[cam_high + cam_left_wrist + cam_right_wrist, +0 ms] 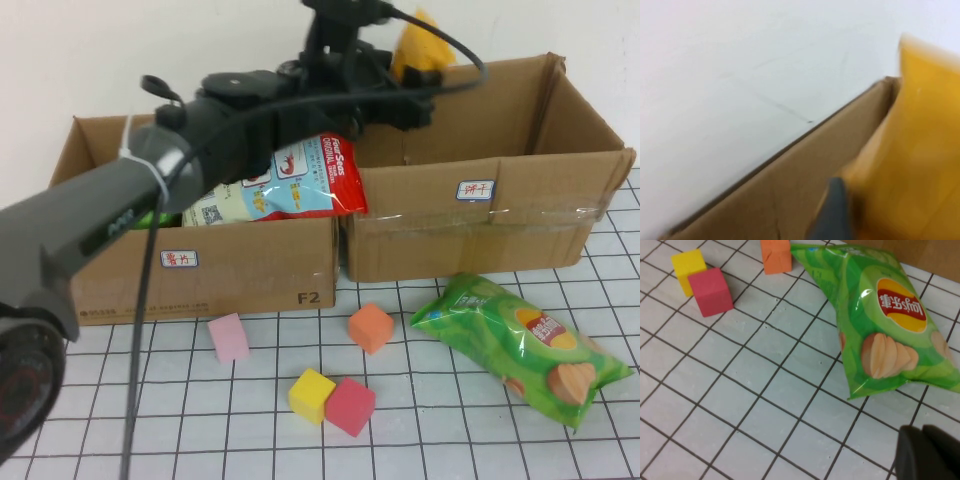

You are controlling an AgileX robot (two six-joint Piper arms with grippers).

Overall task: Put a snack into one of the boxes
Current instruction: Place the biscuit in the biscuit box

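My left gripper (412, 82) reaches over the back of the right cardboard box (480, 215) and is opening at a yellow snack bag (420, 45), above the box's back wall. In the left wrist view the yellow bag (920, 150) fills the right side of the frame beside one dark finger (835, 215) and the box wall (790, 190). A green chips bag (520, 340) lies on the table in front of the right box. My right gripper (930, 450) is shut and empty, hovering above the table near the green bag (885, 325); it is out of the high view.
The left box (250, 270) holds a blue and red snack bag (300, 185). Foam blocks lie in front of the boxes: pink (228, 337), orange (371, 327), yellow (311, 395), red (349, 406).
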